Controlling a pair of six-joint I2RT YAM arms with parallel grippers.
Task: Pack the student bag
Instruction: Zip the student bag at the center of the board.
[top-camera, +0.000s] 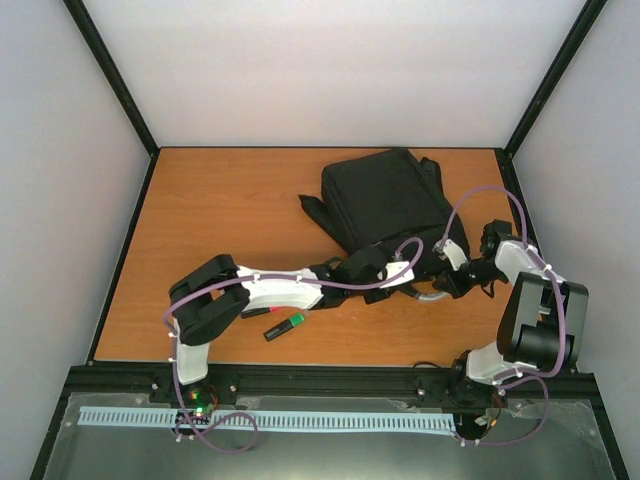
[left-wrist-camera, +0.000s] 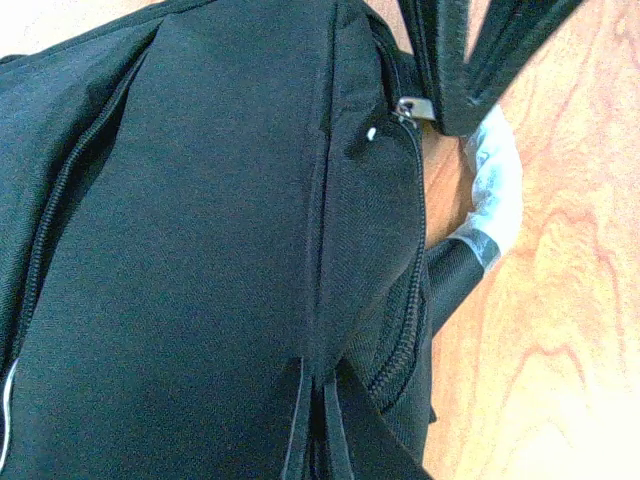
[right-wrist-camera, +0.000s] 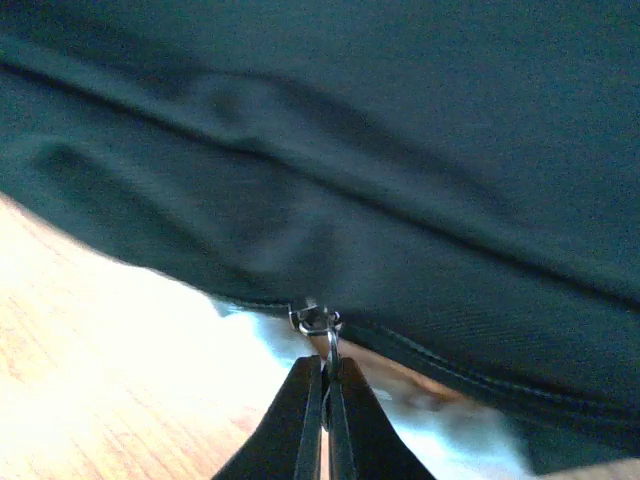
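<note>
An orange wood-grain bench (top-camera: 230, 200) is enclosed on three sides by plain white walls (top-camera: 330, 70) held in a black frame (top-camera: 120, 80).

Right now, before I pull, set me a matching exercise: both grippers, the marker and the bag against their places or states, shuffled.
1 left gripper
2 right gripper
3 green-tipped marker
4 student bag

A loose on the table near its front edge
B shut on the zip pull
C black, lying mid-table
D shut on a fold of bag fabric

Pairs: 1-D, 2-B, 3-A, 4-C
</note>
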